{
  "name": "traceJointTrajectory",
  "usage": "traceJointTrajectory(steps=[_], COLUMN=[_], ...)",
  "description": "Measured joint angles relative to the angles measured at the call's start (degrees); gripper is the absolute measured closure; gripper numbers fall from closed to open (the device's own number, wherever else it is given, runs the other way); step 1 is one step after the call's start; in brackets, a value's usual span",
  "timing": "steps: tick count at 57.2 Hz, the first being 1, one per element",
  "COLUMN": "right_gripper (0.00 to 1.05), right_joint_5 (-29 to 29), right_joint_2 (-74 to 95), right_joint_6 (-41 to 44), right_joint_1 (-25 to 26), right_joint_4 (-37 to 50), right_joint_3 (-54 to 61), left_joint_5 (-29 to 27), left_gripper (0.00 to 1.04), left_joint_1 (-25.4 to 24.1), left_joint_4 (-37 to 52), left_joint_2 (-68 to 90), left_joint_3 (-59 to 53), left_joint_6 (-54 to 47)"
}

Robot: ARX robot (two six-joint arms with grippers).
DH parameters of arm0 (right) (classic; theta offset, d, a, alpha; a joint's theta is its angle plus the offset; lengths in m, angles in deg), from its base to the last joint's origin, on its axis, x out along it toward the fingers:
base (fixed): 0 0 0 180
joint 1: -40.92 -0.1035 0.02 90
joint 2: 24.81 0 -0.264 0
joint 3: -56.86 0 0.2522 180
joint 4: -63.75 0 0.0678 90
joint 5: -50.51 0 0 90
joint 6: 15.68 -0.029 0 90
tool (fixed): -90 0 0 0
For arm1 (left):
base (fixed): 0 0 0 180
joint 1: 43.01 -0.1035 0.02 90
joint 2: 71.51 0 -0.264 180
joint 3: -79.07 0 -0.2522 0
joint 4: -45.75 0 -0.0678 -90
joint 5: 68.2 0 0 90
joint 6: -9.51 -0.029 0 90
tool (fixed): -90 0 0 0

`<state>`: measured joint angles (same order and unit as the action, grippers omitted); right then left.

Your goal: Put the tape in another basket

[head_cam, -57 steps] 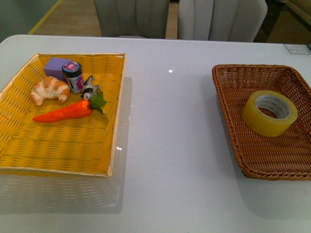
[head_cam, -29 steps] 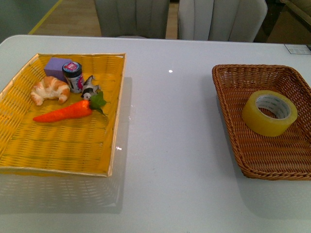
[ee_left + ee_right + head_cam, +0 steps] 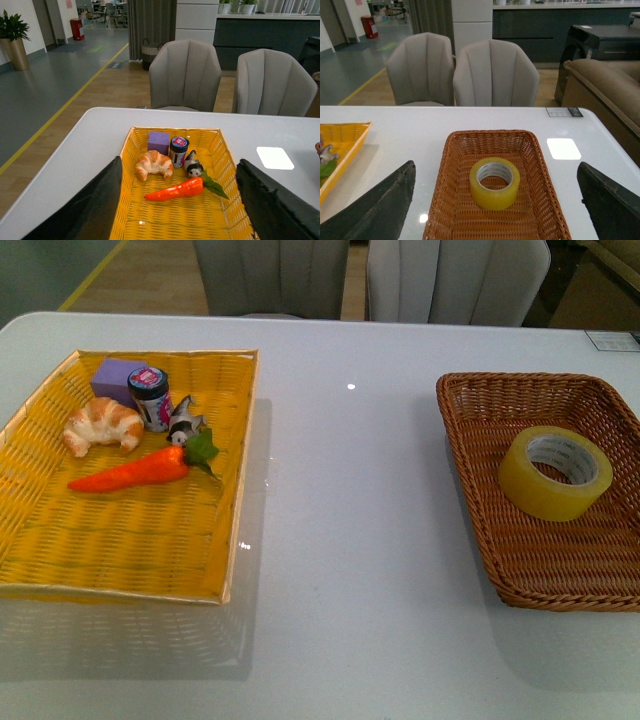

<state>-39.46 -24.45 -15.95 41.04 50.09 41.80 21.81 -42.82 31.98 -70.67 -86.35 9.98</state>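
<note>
Two baskets are sitting on the white table (image 3: 350,540), well apart, with bare tabletop between them. Nearest to the robot's right side, the tape (image 3: 555,472) is lying on its flat side in the middle of the brown basket (image 3: 470,470), hole upward, touching no wall. That open position is leaving room all round for fingers to come down over it. The yellow tray (image 3: 120,540) on the left is holding a carrot (image 3: 130,471), a croissant (image 3: 102,425), a small jar (image 3: 151,398), a purple block (image 3: 117,375) and a small figurine (image 3: 184,424), all crowded toward its far end, so its near half is lying free. I judge that free patch to be the natural spot for the tape.

Neither arm is showing in the front view. From the wrist views, the left gripper (image 3: 180,205) is hanging spread wide above the tray, and the right gripper (image 3: 495,205) is hanging spread wide above the tape, holding nothing. Beyond the table, two grey chairs (image 3: 455,280) are standing.
</note>
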Motion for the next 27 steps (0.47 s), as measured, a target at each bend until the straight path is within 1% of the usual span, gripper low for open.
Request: traceJointTrajectory(steps=[2, 3, 5, 27], right_gripper=[0.09, 0.09, 0.09, 0.09], right_joint_5=[0.0, 0.0, 0.0, 0.0], right_joint_2=[0.0, 0.0, 0.0, 0.0], right_joint_6=[0.0, 0.0, 0.0, 0.0], right_joint_1=[0.0, 0.0, 0.0, 0.0], right_joint_4=[0.0, 0.0, 0.0, 0.0], right_joint_3=[0.0, 0.0, 0.0, 0.0], left_joint_5=[0.0, 0.0, 0.0, 0.0], left_gripper=[0.09, 0.07, 0.10, 0.09], left_joint_1=[0.0, 0.0, 0.0, 0.0], left_joint_4=[0.0, 0.0, 0.0, 0.0], left_joint_2=[0.0, 0.0, 0.0, 0.0], left_joint_3=[0.0, 0.0, 0.0, 0.0], left_joint_6=[0.0, -0.1, -0.1, -0.1])
